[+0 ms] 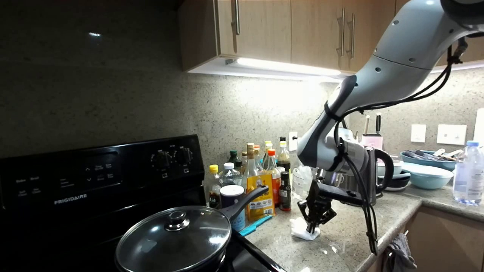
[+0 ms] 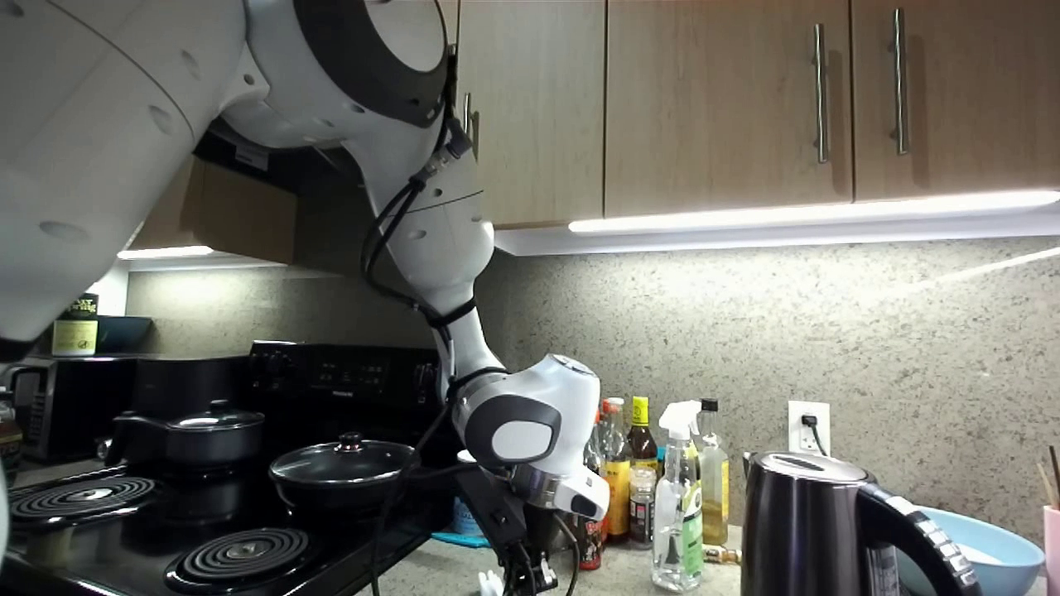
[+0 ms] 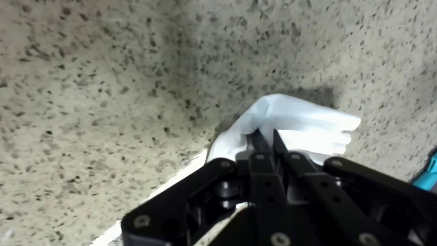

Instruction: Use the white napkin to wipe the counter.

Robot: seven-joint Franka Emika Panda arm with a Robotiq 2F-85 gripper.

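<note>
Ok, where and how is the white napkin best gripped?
I'd grip the white napkin from above, by the gathered part near its middle, where the jaws pinch it. It lies crumpled on the counter, which blocks access from below, and its loose folds would probably hold less well.

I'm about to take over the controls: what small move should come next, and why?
Probably drag the gripper gently across the counter, away from the bottles: the fingers appear closed on the white napkin, which seems to rest on the counter.
</note>
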